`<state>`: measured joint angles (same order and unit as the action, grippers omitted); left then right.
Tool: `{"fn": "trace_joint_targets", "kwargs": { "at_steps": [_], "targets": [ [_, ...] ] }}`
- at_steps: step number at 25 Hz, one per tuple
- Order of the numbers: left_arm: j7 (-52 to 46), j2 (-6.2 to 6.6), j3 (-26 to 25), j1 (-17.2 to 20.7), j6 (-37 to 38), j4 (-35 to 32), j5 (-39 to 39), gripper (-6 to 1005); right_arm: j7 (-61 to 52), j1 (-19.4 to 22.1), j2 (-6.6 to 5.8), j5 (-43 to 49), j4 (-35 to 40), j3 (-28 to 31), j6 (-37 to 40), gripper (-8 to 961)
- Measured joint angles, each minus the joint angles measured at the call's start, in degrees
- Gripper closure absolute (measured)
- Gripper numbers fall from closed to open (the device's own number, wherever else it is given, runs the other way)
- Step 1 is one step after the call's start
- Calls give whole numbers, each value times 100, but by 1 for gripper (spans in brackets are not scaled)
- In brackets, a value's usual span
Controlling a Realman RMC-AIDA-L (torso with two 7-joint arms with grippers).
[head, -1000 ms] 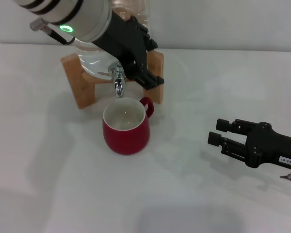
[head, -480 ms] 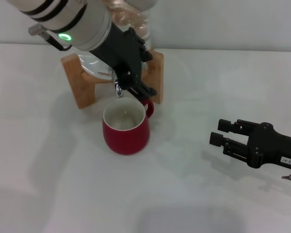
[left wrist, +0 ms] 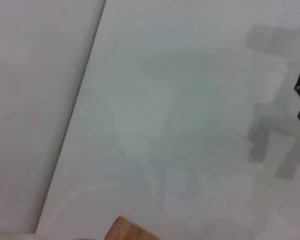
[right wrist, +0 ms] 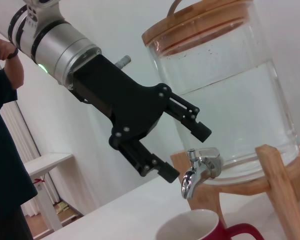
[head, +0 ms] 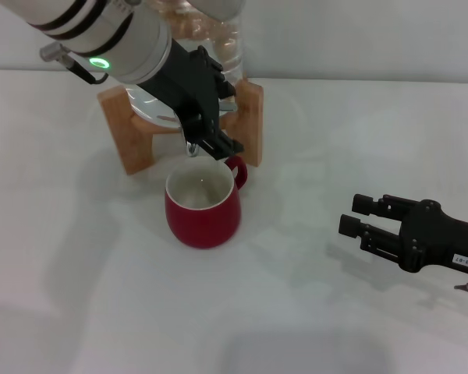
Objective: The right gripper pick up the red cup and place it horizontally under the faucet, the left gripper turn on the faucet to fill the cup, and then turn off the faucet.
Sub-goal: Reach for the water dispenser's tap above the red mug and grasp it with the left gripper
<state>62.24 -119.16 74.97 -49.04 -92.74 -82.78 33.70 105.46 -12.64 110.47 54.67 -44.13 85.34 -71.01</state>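
The red cup (head: 202, 204) stands upright on the bench (head: 78, 257), directly below the faucet (right wrist: 199, 170). The left pincer (head: 212, 118), fingers apart, is at the faucet's lever, fingertips just short of the tap. The right pincer (head: 357, 220), also spread, rests far right, well away.

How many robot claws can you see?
2. The left tool is up at the faucet, above the red cup, fingers apart. The right tool hovers off to the cup's right, also open. No others show.
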Motion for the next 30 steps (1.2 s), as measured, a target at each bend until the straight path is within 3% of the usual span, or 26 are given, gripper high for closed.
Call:
{"fn": "trace_joint_targets", "kwargs": {
  "at_steps": [30],
  "targets": [
    [136, 2, 67, -178, 559, 653, -88, 188, 0, -1, 0, -27, 10, 0, 0, 478]
  ]
}}
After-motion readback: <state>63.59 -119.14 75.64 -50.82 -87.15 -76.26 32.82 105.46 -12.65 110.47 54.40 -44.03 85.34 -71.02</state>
